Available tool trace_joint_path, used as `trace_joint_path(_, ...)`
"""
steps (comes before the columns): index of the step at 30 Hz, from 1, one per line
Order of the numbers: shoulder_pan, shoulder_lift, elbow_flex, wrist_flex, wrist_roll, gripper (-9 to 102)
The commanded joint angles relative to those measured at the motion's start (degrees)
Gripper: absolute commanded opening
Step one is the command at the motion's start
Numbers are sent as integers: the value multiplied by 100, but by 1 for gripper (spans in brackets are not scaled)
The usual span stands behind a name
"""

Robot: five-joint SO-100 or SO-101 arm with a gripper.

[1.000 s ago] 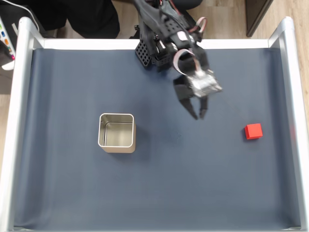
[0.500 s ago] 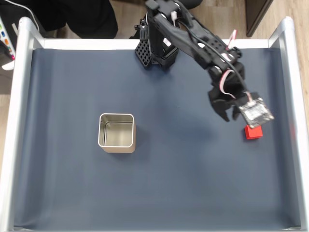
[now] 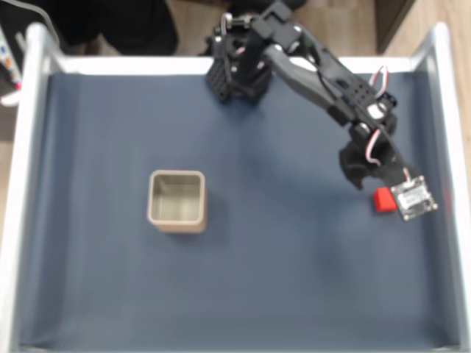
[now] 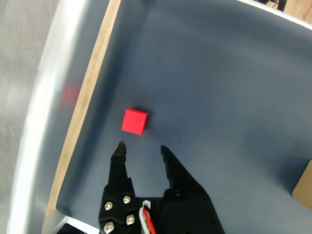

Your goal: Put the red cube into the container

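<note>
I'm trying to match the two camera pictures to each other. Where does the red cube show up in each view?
Fixed view: the red cube lies at the right on the dark mat, partly covered by the arm's wrist, far from the container.
Wrist view: the red cube sits left of centre, just ahead of the open gripper, untouched.
Shared landmark: the silver side rail beside the cube, also seen in the wrist view.

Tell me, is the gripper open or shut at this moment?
Open. In the wrist view the gripper shows a clear gap between its fingers, and the red cube lies just ahead, untouched.
</note>
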Motion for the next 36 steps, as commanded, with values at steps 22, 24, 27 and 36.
trace_joint_path(22, 0, -861, -44, -1389, -35, 28)
trace_joint_path(24, 9, -1020, -167, -1441, 18, 28)
trace_joint_path(27, 0, -1204, -316, -1459, 88, 28)
trace_joint_path(36, -44, -1556, -615, -1626, 193, 27)
